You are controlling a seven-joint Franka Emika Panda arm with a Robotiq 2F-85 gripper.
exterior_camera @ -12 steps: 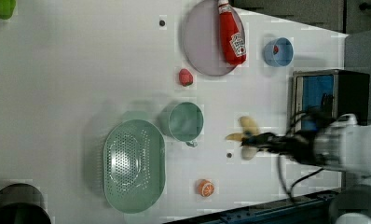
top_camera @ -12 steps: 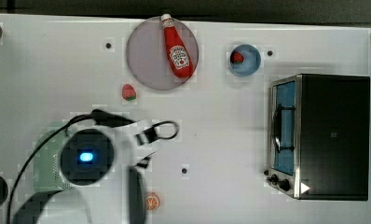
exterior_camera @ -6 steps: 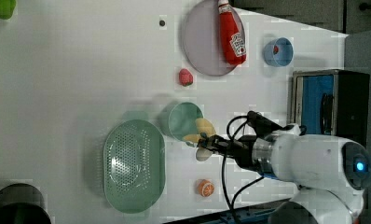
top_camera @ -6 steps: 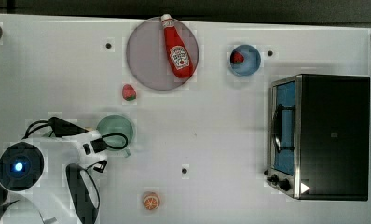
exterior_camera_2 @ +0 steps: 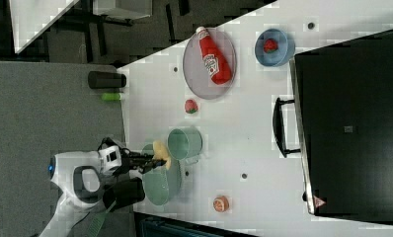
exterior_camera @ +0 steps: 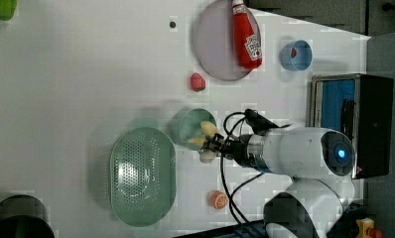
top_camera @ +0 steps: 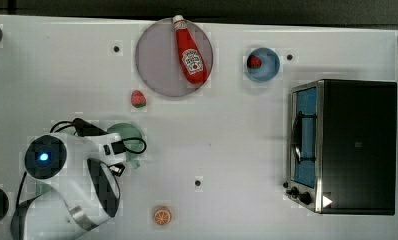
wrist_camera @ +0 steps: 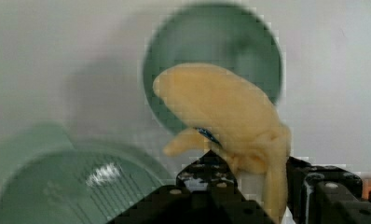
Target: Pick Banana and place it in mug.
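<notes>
My gripper (exterior_camera: 211,145) is shut on the pale-yellow banana (exterior_camera: 205,136), which sticks out past the fingertips. In the left view the banana overlaps the right edge of the teal-green mug (exterior_camera: 188,128). The wrist view has the banana (wrist_camera: 225,112) in front of the mug's (wrist_camera: 221,42) open mouth, pinched between the black fingers (wrist_camera: 207,175). From the right view the banana (exterior_camera_2: 161,152) hangs just left of the mug (exterior_camera_2: 184,143), with the gripper (exterior_camera_2: 154,160) behind it. My arm covers part of the mug (top_camera: 126,134) in the top view.
A pale green colander (exterior_camera: 142,176) stands close beside the mug. A grey plate (top_camera: 154,65) holds a ketchup bottle (top_camera: 189,50). There are also a blue bowl (top_camera: 264,67), a strawberry (top_camera: 138,99), an orange slice (top_camera: 162,216), and a toaster oven (top_camera: 344,145) at the top view's right.
The arm has carried the banana towards the left view's left, from open table beside the mug to the mug's rim. The grip has stayed shut on it.
</notes>
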